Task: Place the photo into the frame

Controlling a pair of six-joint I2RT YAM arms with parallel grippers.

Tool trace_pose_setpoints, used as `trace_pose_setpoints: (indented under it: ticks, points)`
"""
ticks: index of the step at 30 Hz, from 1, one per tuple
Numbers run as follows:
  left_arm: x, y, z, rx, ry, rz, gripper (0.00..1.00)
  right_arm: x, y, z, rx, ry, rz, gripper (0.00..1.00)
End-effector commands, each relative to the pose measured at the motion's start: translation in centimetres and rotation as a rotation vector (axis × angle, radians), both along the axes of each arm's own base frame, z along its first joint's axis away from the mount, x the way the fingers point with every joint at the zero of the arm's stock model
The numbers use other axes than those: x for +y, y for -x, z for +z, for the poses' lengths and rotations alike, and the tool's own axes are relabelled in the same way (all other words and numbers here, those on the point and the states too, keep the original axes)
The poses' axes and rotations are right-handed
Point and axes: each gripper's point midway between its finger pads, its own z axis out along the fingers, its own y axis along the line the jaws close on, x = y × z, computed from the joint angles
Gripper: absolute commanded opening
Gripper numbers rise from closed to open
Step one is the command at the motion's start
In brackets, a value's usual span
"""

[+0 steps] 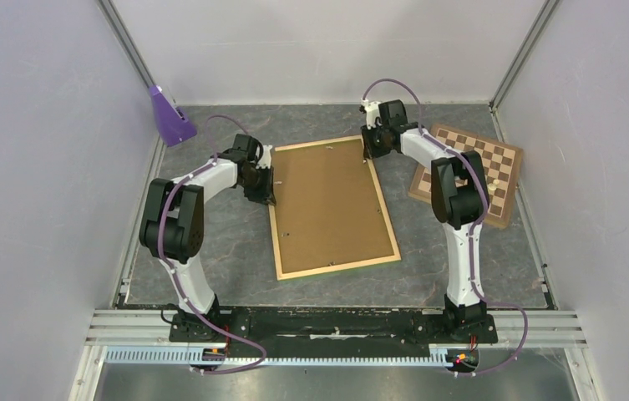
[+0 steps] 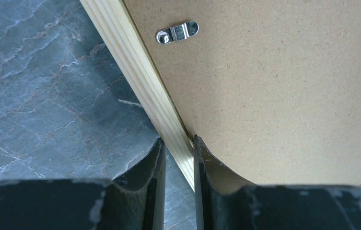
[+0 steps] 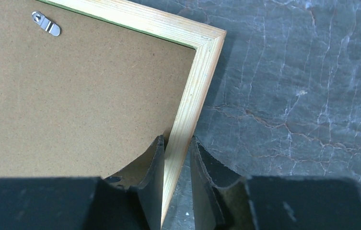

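My left gripper (image 2: 178, 143) is clamped on the frame (image 1: 336, 267) at its left rail. My right gripper (image 3: 177, 140) is clamped on its right rail. The hardboard panel (image 1: 327, 205) lies inside.

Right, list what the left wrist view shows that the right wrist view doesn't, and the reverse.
Only left wrist: the left gripper straddling a straight stretch of the frame rail, no corner in sight. Only right wrist: the right gripper astride a rail near the frame's mitred corner. Both: pale wood rail between the fingers, brown hardboard backing, one metal clip on it, grey marbled table.
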Motion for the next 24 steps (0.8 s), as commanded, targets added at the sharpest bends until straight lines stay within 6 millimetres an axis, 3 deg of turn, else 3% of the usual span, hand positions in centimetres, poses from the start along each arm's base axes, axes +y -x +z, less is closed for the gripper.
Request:
trace_pose_setpoints:
  ticks: [1,4,12,18,24]
  points:
    - [-3.8,1.3,2.4,-0.001,0.192,-0.091,0.04,3.9,2.2,-2.6,0.042,0.026,0.18,0.06]
    - [-3.8,1.2,3.0,-0.019,0.193,-0.093,0.24,3.9,2.4,-2.7,0.037,0.033,0.189,0.06]
    - [-3.6,0.4,5.0,-0.06,0.174,-0.108,0.56,4.1,1.9,-2.2,0.0,0.053,0.245,0.06]
    - [-2.8,-0.7,6.7,-0.124,0.123,-0.108,0.6,5.6,1.8,-1.4,-0.039,0.042,0.332,0.06]
    - [-1.5,-3.0,9.3,-0.222,0.049,-0.105,0.64,7.8,3.2,-1.2,-0.058,0.031,0.471,0.06]
